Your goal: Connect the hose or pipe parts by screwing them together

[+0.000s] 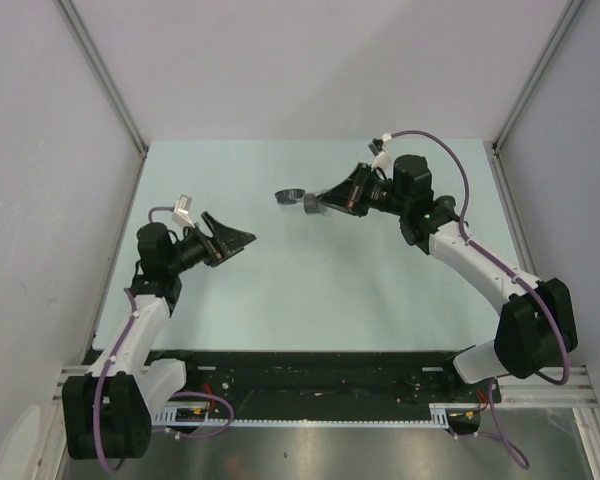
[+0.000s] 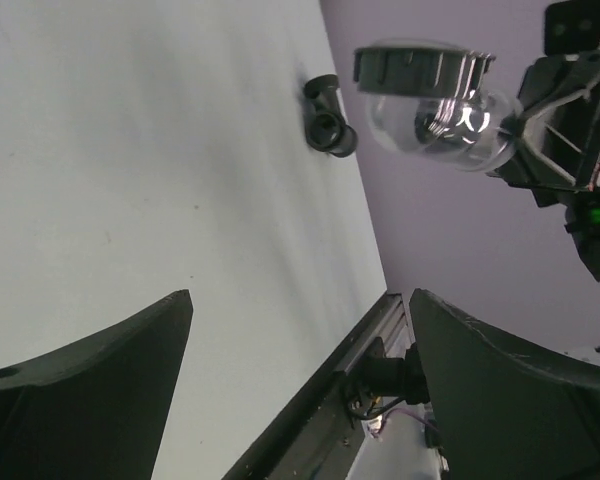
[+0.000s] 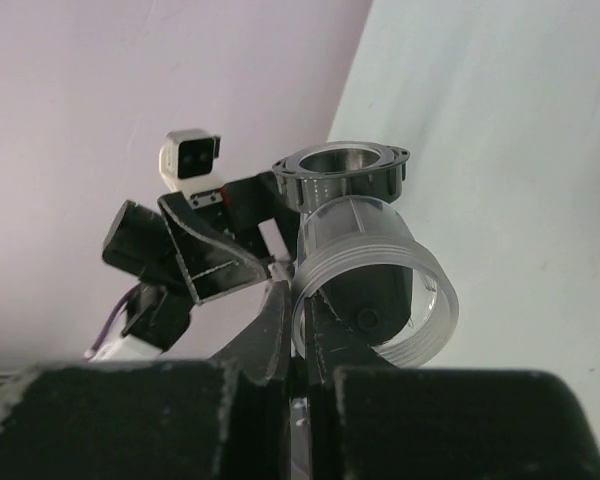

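Right claw [image 3: 300, 330] clamped on the clear threaded connector [image 3: 380, 285] — dark ring nut [image 1: 288, 195] lies just beyond its tip, leftward; left claw [image 1: 232, 233] gapes, farther off.

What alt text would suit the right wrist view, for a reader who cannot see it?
The right end effector is shut on the rim of a clear threaded connector, which has a dark ring nut at its far end. Pale table lies behind, a lilac wall at left.
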### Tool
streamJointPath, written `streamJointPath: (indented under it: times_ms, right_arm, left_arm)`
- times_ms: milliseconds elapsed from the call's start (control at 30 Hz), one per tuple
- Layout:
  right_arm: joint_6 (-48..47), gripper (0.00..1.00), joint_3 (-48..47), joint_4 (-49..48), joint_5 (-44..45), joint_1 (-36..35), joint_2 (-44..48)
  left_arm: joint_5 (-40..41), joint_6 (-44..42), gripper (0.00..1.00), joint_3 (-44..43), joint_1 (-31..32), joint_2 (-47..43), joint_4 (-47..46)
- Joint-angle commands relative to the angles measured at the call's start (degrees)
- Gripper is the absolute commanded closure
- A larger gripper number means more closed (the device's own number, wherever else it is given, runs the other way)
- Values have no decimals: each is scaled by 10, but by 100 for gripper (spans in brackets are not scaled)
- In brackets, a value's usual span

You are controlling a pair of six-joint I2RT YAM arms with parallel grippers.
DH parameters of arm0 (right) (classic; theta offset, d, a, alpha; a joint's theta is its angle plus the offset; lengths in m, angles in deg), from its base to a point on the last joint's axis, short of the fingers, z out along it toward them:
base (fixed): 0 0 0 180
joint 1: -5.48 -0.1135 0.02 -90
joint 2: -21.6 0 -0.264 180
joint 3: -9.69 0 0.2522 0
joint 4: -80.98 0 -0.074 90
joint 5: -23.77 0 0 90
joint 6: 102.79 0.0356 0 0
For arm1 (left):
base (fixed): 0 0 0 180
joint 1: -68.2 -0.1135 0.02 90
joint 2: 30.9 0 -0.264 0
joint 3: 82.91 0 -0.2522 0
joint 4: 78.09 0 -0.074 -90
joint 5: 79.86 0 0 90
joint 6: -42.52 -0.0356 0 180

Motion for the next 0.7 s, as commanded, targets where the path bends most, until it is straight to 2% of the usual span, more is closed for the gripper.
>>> streamJointPath:
  times_ms: [0,133,300,500,667]
  right_arm:
    - [61,100,-10,18,-104,5,35]
    - [95,100,15,-44,-132,-7,56]
    - [182,100,68,-191,-142,-25,82]
    - [216,100,104,-261,-142,-39,101]
    - [229,100,137,-309,-137,-44,110]
  left_arm:
    - [-51,42,5,-15,34,-23,-125]
    - [-29,44,4,-16,72,-42,-145]
    - [-15,99,4,11,111,-44,-258]
    - [25,138,4,4,152,-47,-316]
    - [50,171,9,9,161,-49,-342]
